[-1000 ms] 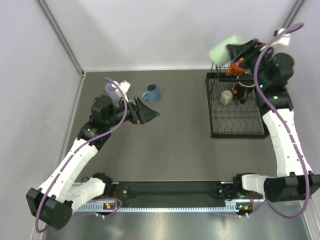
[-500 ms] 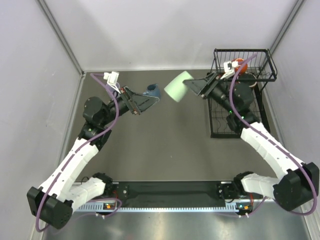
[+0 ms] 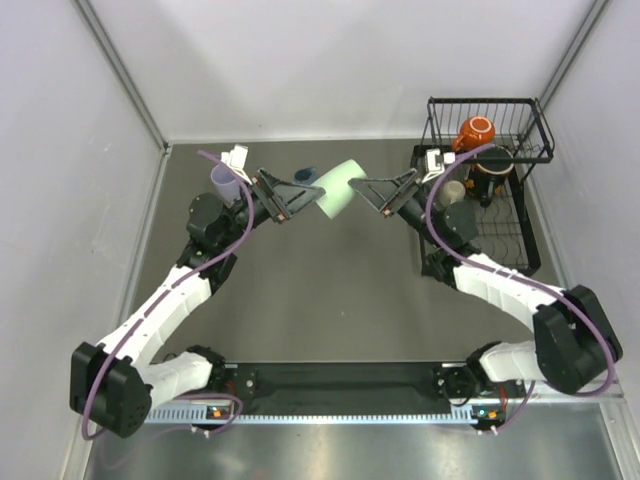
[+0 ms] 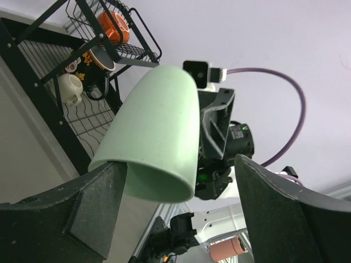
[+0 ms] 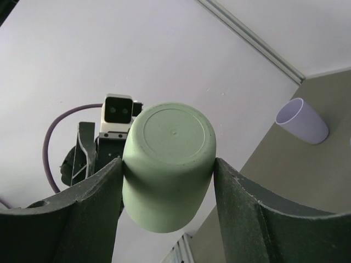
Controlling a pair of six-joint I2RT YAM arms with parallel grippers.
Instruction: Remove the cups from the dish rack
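Pale green tumbler [image 3: 335, 187] is in the air on its side, at 12 o'clock over the table [image 3: 330, 300], apart from the dish rack [image 3: 478, 271] at 2 o'clock.

Right gripper [image 5: 167, 164] clamps the closed base end, one finger on each side. Left gripper [image 4: 180, 164] gapes wide around the rim end. A gap shows on one side, so no grip there.

Judgement: light, stiff, smooth-walled and slightly tapered, so liable to slide under a skewed pinch. Best hold is squarely across the wall just behind the rim.
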